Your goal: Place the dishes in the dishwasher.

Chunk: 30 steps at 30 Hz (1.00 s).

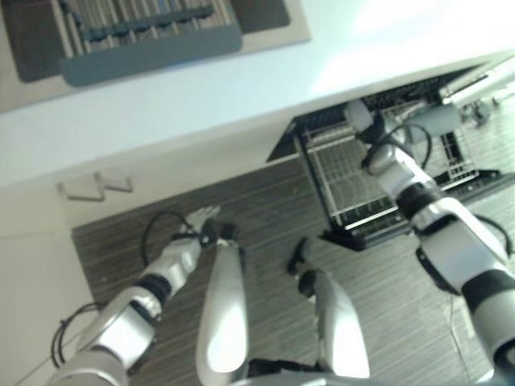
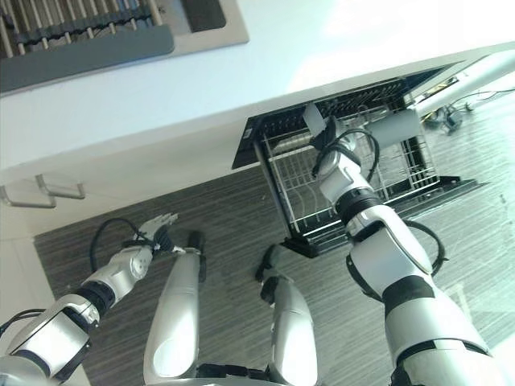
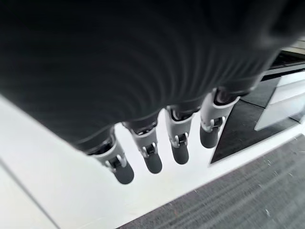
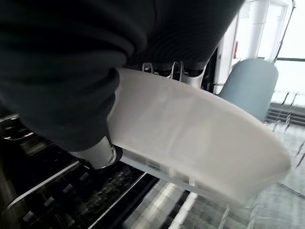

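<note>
My right hand (image 2: pixel 328 146) reaches over the pulled-out wire rack (image 2: pixel 298 189) of the open dishwasher, low under the counter. It is shut on a white dish (image 4: pixel 190 138), thumb (image 4: pixel 100 153) on one face and fingers (image 4: pixel 187 75) behind the rim. The same white dish (image 1: pixel 359 117) is small in the left eye view, at the rack's back edge. A grey-blue cup (image 2: pixel 394 127) lies in the rack just beyond the hand; the cup (image 4: pixel 250 86) also appears behind the dish. My left hand (image 1: pixel 201 221) hangs low over the floor, far left of the dishwasher, fingers (image 3: pixel 178 143) straight and holding nothing.
A white counter (image 1: pixel 241 88) runs across above the dishwasher, with a dark dish drainer (image 1: pixel 145 36) on it. Cabinet handles (image 1: pixel 96 186) sit on the white front at the left. The dishwasher door (image 1: pixel 386 229) lies lowered over the striped floor (image 1: pixel 265 209).
</note>
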### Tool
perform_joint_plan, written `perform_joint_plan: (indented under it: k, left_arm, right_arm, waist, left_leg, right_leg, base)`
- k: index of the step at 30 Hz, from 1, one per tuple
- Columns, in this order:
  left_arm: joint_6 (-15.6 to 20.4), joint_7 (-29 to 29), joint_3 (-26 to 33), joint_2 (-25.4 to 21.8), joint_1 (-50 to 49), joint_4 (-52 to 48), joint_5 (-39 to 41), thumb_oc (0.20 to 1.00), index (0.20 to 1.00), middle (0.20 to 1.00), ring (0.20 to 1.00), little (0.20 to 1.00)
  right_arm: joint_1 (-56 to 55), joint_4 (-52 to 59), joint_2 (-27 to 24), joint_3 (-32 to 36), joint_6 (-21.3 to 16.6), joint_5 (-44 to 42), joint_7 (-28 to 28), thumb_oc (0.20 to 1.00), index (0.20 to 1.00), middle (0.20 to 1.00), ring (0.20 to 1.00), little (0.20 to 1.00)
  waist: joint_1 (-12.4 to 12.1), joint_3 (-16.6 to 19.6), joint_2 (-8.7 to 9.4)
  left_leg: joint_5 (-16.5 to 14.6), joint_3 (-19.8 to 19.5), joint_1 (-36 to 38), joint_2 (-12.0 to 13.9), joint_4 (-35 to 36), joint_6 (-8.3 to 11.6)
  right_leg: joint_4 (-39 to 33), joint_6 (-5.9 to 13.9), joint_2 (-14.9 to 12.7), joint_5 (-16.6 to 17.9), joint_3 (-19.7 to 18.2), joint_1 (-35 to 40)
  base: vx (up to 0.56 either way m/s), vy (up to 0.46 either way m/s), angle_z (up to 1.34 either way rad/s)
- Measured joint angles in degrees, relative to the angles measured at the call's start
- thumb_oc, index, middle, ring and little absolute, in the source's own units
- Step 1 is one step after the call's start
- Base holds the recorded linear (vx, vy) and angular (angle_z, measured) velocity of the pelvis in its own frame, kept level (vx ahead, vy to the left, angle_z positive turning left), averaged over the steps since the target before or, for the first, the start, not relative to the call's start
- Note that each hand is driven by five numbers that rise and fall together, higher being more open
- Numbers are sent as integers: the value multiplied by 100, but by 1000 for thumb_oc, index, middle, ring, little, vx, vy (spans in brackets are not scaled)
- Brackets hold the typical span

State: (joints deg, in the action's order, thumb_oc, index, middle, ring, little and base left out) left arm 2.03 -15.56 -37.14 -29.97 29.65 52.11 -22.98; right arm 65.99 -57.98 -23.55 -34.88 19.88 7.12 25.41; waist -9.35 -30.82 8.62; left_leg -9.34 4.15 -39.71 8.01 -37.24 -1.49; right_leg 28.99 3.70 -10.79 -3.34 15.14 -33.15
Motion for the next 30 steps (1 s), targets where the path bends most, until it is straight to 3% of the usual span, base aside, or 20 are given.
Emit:
perform_joint_plan:
  k: [2,3,6,10,16,23,24,25,30]
  left_arm:
    - [71,-274,209,154,-263,19,217,1000,1000,1000,1000,1000]
    - [94,-398,232,263,-315,37,281,1000,1000,1000,1000,1000]
    - [265,-547,207,417,-403,77,283,1000,1000,1000,1000,1000]
    - [452,-679,98,487,-379,91,284,1000,1000,1000,1000,1000]
    - [758,-1050,97,714,-265,220,436,1000,1000,1000,1000,1000]
    - [819,-1223,-127,705,-288,78,669,1000,1000,1000,1000,1000]
    - [819,-1247,-128,705,-291,66,686,1000,1000,1000,1000,1000]
    - [819,-1251,-127,698,-294,51,699,1000,1000,1000,1000,1000]
    - [816,-1352,-303,658,-368,-244,842,1000,1000,1000,1000,1000]
  right_arm:
    - [10,2,-85,0,54,271,223,200,200,200,200,200]
    - [9,1,-189,-31,54,411,288,200,200,200,200,200]
    - [-29,3,-269,-281,51,697,383,200,200,200,200,200]
    - [-50,155,-255,-314,59,818,667,200,200,200,200,200]
    - [-64,208,-323,-405,282,1439,1673,200,200,200,200,200]
    - [-130,216,-411,-723,517,1955,1621,200,200,200,200,200]
    - [-77,209,-414,-739,589,2094,1591,300,300,300,300,300]
    - [-51,203,-419,-743,613,2116,1558,1000,1000,1000,1000,1000]
    - [-260,0,-449,-721,755,1971,1184,1000,1000,1000,1000,1000]
  waist:
    - [-64,-25,-111]
    - [-61,-33,-296]
    - [-55,-47,-454]
    - [-45,-42,-475]
    - [-48,-67,-587]
    - [-22,-49,-626]
    - [-23,-51,-631]
    - [-20,-51,-636]
    - [-32,-60,-721]
  left_leg:
    - [6,86,-172,-24,-65,11]
    - [13,13,-259,-77,-51,23]
    - [138,-46,-231,-169,164,59]
    - [208,-56,-250,-181,219,96]
    - [204,-51,-719,-207,33,93]
    - [224,-55,-835,-233,102,73]
    - [264,-55,-880,-234,108,92]
    - [271,-49,-900,-235,108,103]
    - [297,-42,-1006,-293,125,85]
  right_leg:
    - [593,-107,75,-516,-54,-282]
    - [465,-101,81,-496,-46,-321]
    - [252,-100,114,-344,-53,-333]
    - [331,-193,102,-374,-26,-364]
    - [661,-207,13,-437,-54,-912]
    - [701,-282,-64,-506,-61,-1089]
    - [704,-286,-64,-501,-58,-1133]
    - [704,-286,-65,-501,-55,-1152]
    - [718,-264,-77,-489,-49,-1243]
  base:
    - [-27,66,-7]
    - [-9,45,-15]
    - [-4,21,-15]
    - [6,1,8]
    - [4,19,2]
    - [-5,-3,2]
    - [-15,22,3]
    - [-14,34,2]
    - [-16,3,3]
